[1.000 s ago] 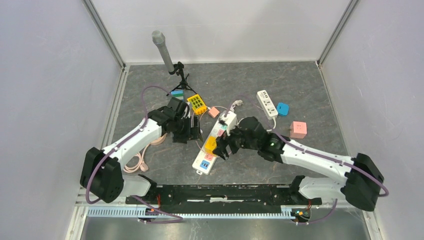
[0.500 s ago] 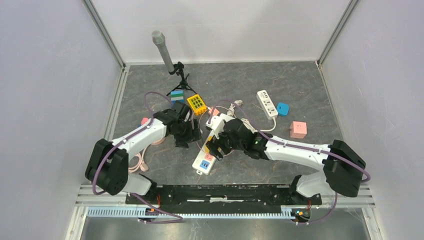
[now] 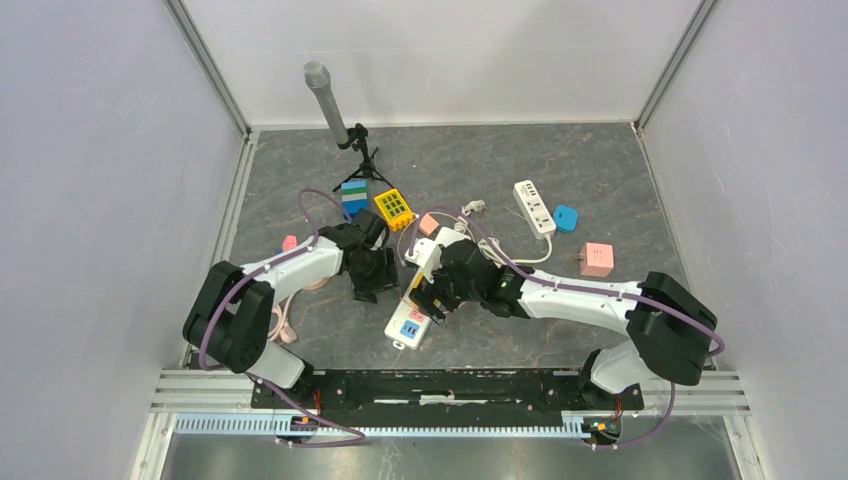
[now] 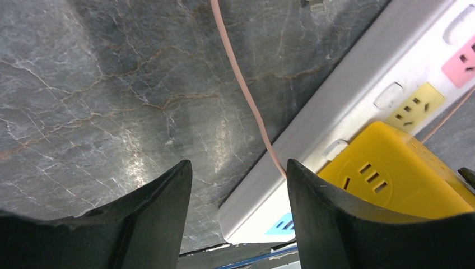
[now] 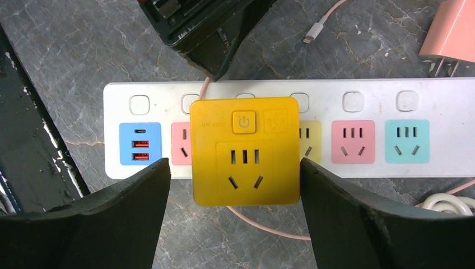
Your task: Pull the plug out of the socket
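A yellow square plug (image 5: pixel 245 150) sits in the white power strip (image 5: pixel 448 101), covering sockets near its blue USB end. My right gripper (image 5: pixel 235 165) is open, with one finger on each side of the plug and not touching it. In the top view it (image 3: pixel 425 298) hovers over the strip (image 3: pixel 405 330). My left gripper (image 4: pixel 239 165) is open and empty beside the strip's long edge (image 4: pixel 336 106), with the yellow plug (image 4: pixel 386 179) just to its right. A thin pink cable (image 4: pixel 241 84) runs over the strip.
A pink plug (image 5: pixel 453 28) and a cable connector (image 5: pixel 313 32) lie behind the strip. Farther back are a small yellow socket block (image 3: pixel 394 208), a blue-green block (image 3: pixel 353 195), a second white strip (image 3: pixel 533 206), a blue piece (image 3: pixel 565 217), a pink cube (image 3: pixel 597 259) and a tripod stand (image 3: pixel 330 105).
My right gripper has moved down over the strip and now straddles the yellow plug. My left gripper has moved down to the strip's left edge.
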Controlling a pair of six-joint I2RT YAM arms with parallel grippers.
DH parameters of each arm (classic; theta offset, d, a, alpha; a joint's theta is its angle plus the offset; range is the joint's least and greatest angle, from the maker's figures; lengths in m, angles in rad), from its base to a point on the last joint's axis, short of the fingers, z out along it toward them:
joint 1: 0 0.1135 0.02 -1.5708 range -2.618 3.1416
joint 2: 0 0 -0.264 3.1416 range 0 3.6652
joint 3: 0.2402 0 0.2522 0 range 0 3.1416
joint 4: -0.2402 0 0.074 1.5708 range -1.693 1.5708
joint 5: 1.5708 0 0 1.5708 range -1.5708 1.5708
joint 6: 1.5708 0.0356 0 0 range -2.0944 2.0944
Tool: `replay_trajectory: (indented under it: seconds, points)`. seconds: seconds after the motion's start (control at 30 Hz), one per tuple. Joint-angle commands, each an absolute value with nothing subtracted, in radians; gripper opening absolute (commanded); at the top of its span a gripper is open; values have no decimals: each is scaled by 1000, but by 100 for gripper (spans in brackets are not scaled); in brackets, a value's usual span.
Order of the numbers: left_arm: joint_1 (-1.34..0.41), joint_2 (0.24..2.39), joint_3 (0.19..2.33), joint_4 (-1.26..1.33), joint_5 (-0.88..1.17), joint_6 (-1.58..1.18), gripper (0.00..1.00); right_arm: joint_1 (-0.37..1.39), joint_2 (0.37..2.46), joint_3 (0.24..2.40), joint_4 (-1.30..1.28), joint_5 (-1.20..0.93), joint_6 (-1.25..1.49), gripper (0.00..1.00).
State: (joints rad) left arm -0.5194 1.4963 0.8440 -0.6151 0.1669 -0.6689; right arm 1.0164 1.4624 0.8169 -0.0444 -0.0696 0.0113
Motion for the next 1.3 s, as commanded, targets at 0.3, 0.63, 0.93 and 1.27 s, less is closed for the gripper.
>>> replay_trajectory:
  seconds: [0.3, 0.63, 0.93, 1.27]
  points:
    - [-530, 1508, 815, -599, 144, -693, 62, 1023, 1481, 852, -7, -55, -21, 84]
    - [-535, 1325, 746, -689, 233, -625, 63, 1029, 1491, 832, 59, -45, -5, 73]
    - [-535, 1278, 721, -540, 308, -658, 80, 1041, 1507, 830, 79, -41, 27, 68]
    - [-535, 1383, 671, -496, 236, -653, 73, 1041, 1535, 827, 110, -39, 48, 62]
